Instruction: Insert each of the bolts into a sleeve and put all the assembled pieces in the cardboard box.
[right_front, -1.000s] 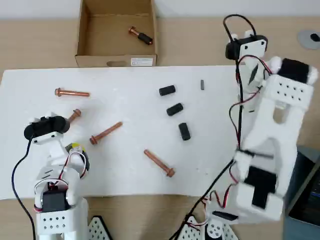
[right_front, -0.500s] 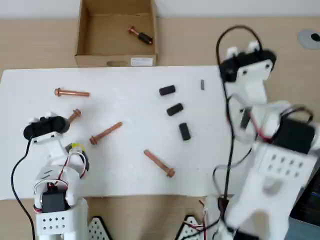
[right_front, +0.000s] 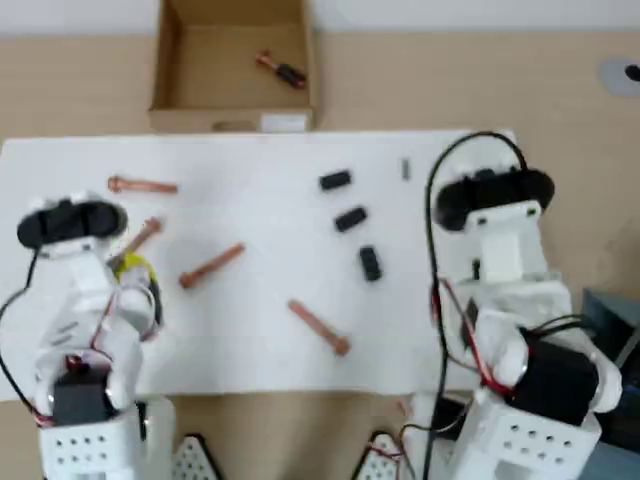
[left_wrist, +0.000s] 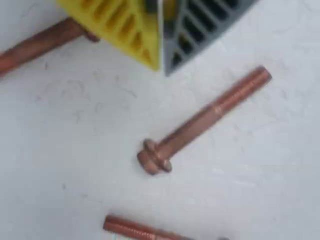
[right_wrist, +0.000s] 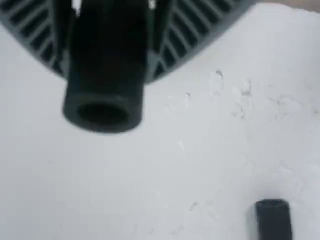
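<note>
Sleeve (right_wrist: 105, 95) clamped between the fingers of the right gripper (right_wrist: 110, 30), held off the white mat (right_front: 250, 210), open bore showing. Nearest bolt (left_wrist: 205, 120) flat on the mat just beside the left gripper (left_wrist: 161, 55), yellow and grey fingers pressed together at the tips, nothing between them. From above, long axis on a diagonal: head toward the left arm, shank aimed toward the loose sleeves (right_front: 349, 218) and the right arm. Plainly nearer the left arm. Likely calls for parting those fingers and closing across the shank, then lining shank with bore. Second bolt (left_wrist: 40, 42) partly hidden behind the yellow finger. One assembled piece (right_front: 282, 70) already in the cardboard box (right_front: 165, 70).
</note>
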